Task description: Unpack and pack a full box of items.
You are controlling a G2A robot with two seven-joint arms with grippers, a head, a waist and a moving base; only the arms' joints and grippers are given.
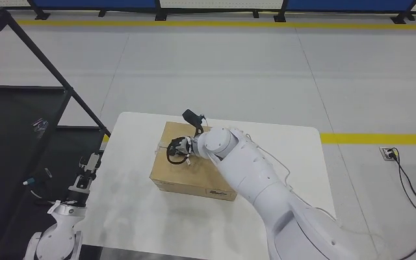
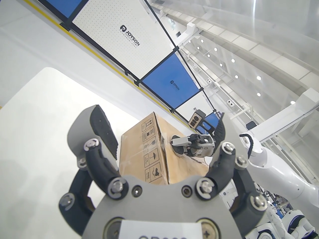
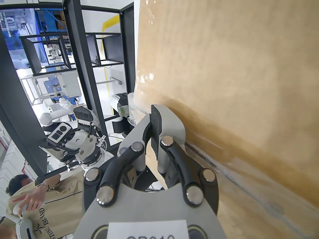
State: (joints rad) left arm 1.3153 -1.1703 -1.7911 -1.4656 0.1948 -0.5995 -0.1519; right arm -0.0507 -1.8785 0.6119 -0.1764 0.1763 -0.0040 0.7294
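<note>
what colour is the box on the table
Brown cardboard box, with black handling symbols on one side; clearest in the left wrist view.

The box [image 1: 184,180] was brown cardboard, taped shut, with black handling symbols [image 2: 150,150] printed down one side. It sat upright, turned slightly askew, on the white table [image 1: 292,149], left of centre.

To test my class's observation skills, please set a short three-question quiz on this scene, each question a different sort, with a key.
1. Fill in: the left tool has its fingers ____.
2. True or false: the cardboard box on the table has its flaps open.
3. Which tool is on the box top? A) left tool B) right tool C) neither
Key: 1 open; 2 false; 3 B.
</note>
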